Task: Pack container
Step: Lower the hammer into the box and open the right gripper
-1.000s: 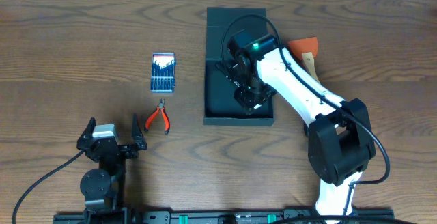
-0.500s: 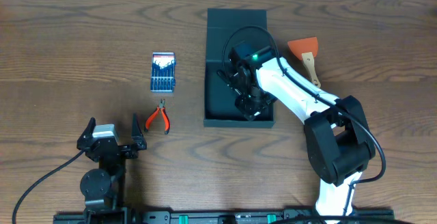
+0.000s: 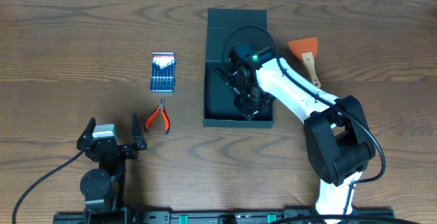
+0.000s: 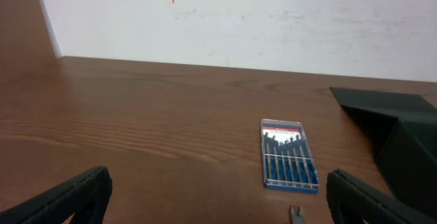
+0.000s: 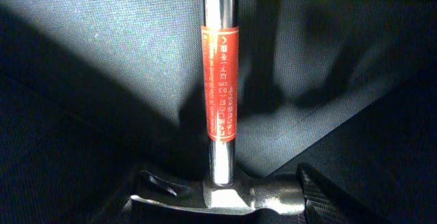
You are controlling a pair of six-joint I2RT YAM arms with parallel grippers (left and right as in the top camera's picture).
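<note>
Placing step: right gripper (image 3: 247, 102) sits inside the container (image 3: 215, 104) at mid-table, lid open, fingers apparently clamped on the hammer (image 5: 218, 80) head. Next it must release and lift clear. Left gripper (image 4: 222, 200) hovers, fingers wide.

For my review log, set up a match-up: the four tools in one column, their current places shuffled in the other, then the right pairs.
Tools
1. pliers
2. screwdriver set
3. scraper
4. hammer

Places
A. inside the container
B. outside the container, to its right
C. left of the container, farther from the robot
D. left of the container, nearer the robot

Pairs: 1-D; 2-C; 3-B; 4-A
</note>
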